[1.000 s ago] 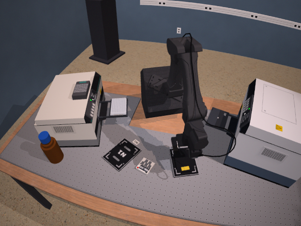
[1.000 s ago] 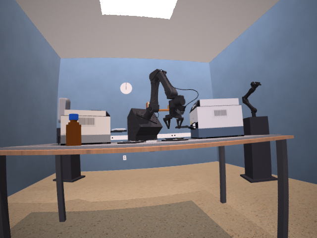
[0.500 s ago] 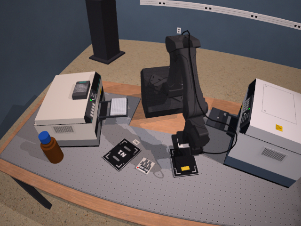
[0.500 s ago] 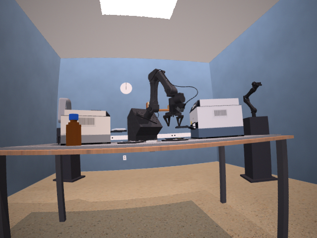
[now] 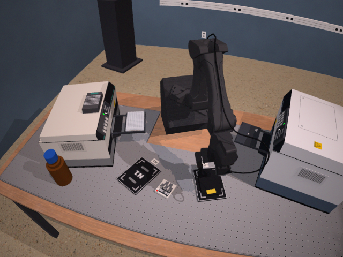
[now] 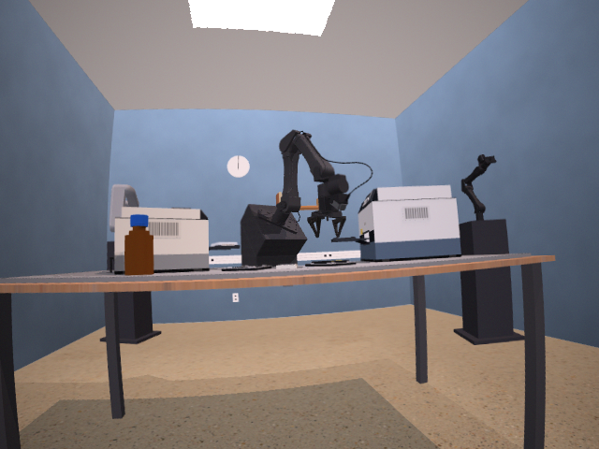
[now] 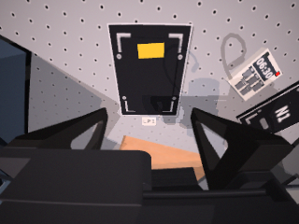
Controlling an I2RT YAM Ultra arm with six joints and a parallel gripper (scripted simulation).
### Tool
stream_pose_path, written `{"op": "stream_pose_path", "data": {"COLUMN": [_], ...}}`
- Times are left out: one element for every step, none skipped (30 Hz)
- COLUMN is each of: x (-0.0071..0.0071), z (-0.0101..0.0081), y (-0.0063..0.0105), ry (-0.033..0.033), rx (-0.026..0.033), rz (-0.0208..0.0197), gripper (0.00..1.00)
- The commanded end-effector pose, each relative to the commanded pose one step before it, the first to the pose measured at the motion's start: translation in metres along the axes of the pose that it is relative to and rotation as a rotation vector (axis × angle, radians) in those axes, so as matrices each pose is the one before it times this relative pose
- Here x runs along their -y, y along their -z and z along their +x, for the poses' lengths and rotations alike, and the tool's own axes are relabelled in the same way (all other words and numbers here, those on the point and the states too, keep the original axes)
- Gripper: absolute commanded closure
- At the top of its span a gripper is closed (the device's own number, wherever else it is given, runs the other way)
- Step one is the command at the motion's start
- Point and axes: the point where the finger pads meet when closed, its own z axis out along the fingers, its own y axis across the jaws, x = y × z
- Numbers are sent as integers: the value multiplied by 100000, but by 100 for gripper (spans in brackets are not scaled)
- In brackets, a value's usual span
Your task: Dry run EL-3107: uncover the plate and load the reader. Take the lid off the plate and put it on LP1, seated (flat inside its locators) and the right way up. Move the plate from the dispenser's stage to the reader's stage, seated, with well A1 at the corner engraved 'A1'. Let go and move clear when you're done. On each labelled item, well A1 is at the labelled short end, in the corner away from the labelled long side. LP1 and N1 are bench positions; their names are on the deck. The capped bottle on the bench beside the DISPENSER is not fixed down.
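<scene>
The white well plate sits uncovered on the dispenser's stage, at the right side of the dispenser. The lid, dark with a yellow label, lies flat inside the white corner marks of the LP1 pad. In the wrist view the lid lies ahead of the fingers, with the LP1 tag at its near end. My gripper is open and empty. It hangs a little above the pad's back end, also in the exterior view. The reader's dark stage is empty.
The reader stands at the right. A brown capped bottle stands in front of the dispenser. The N1 pad and a small timer card lie left of LP1. The arm's dark base block is behind.
</scene>
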Motion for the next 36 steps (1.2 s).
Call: {"op": "stream_pose_path", "data": {"x": [-509,720,561,259,413,325,201,153,318,314,364,333,330,0,0,332,328,327,327,198,351,314,446,325,325,485,-34,505,321,321,0,0,426,-4,271,552], "z": [-2569,731,79,102,110,120,112,111,1859,-108,-1386,133,129,0,0,149,148,142,141,1246,-244,272,-669,169,163,-465,1879,-862,187,182,0,0,-510,1503,557,-727], "y": [819,-202,-200,-210,-197,-204,-210,-209,-1020,141,321,-194,-197,0,0,-185,-190,-192,-192,-949,301,-387,292,-179,-180,-171,-988,697,-168,-169,0,0,746,-1110,-752,533], "ry": [817,882,1330,874,1241,1246,587,-3,-66,-21,1170,1103,324,0,0,989,989,114,-5,-134,181,-69,872,817,-5,264,-467,918,564,-6,0,0,603,-391,-377,729], "rx": [5888,-4475,-1796,-1288,-2072,-2097,-1018,-6,-4297,1504,557,-2250,-662,0,0,-2386,-2387,-278,7,-2066,2829,-827,-2407,-2351,7,2530,-4135,-938,-1972,7,0,0,4250,-2810,-2326,-1661], "rz": [-2058,2684,2579,420,1556,1120,-215,-978,-59,-19,985,891,264,0,0,629,630,76,1,-330,461,-145,351,316,1,648,-1084,450,3,1,0,0,1448,-939,-844,-19], "gripper": [0,0,0,0,0,0,0,0,0,0,0,0,0,0,0,0,0,0,0,0,0,0,0,0,0,0,0,0,0,0,0,0,0,0,0,0]}}
